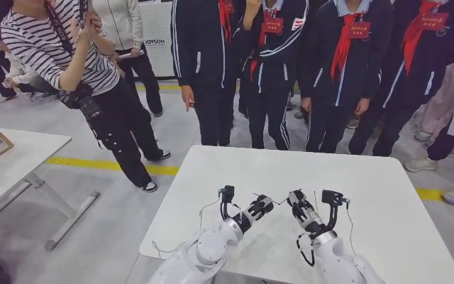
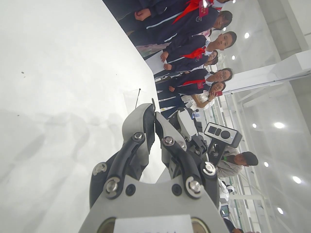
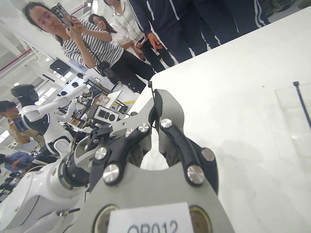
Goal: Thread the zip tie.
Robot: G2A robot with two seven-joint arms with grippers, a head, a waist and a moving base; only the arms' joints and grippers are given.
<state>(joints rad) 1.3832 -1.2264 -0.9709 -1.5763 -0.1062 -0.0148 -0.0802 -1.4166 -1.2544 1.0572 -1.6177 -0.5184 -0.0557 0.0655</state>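
A thin black zip tie point(image 1: 279, 201) spans the small gap between my two grippers above the white table point(image 1: 369, 177). My left gripper point(image 1: 264, 204) is shut, and a short black tip of the zip tie point(image 2: 153, 101) sticks out past its fingertips point(image 2: 145, 112). My right gripper point(image 1: 294, 199) faces it, shut on the strap, with the tie's square head point(image 3: 150, 84) standing just beyond the fingers. Seen from the left wrist, the left gripper point(image 2: 154, 110) has the right gripper's fingers point(image 2: 184, 120) close behind it. The right gripper point(image 3: 155, 98) hovers above the tabletop.
A second black zip tie point(image 3: 301, 103) stands in a clear holder point(image 3: 291, 122) on the table beside the right gripper; the same second tie point(image 2: 138, 98) shows from the left wrist. People stand along the table's far edge point(image 1: 284, 149).
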